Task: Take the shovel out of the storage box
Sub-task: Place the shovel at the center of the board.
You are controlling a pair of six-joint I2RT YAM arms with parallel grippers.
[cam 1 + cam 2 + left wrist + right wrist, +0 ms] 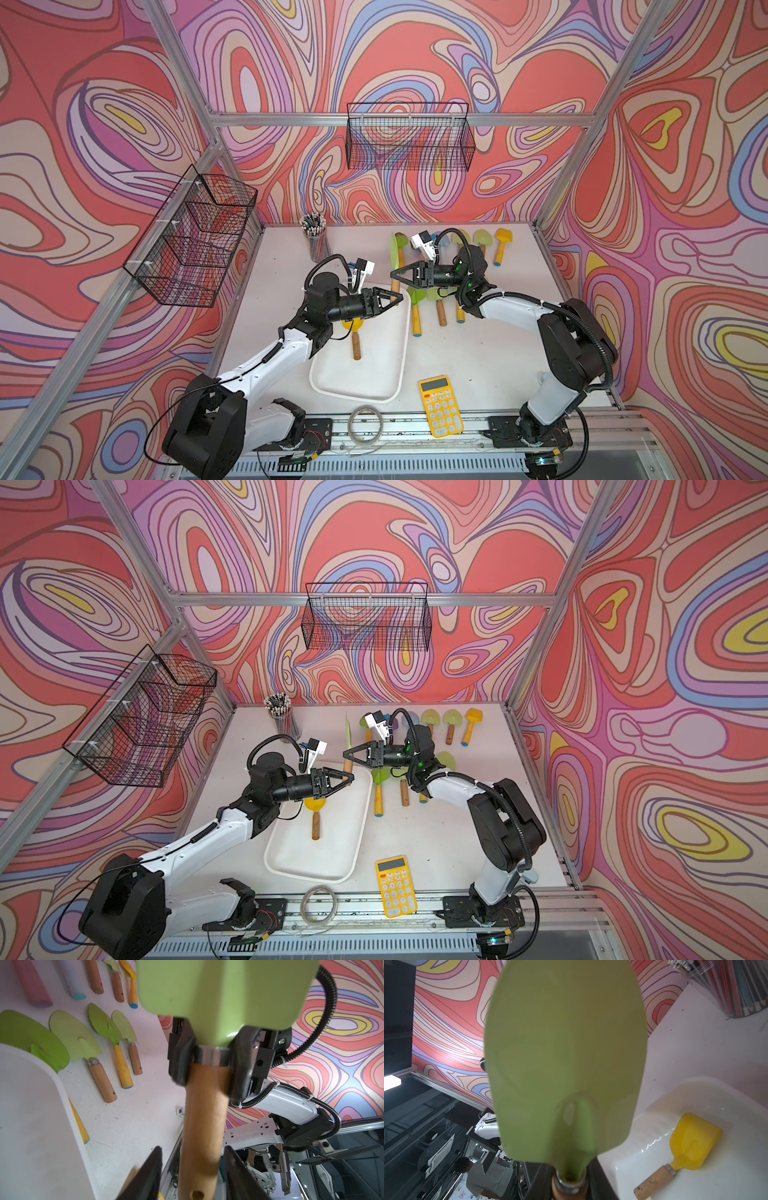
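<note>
Green shovel (pixel 395 287): mid-handover.
Right gripper (pixel 395 275): clamped on its neck.
Left gripper (pixel 397 297): fingers (pixel 149 1169) apart.
Next: I swing it right, off storage box (pixel 374 374).

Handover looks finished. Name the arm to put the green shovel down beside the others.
Right: the right gripper clamps the green shovel at its collar; the left gripper stands open around the handle.
</note>
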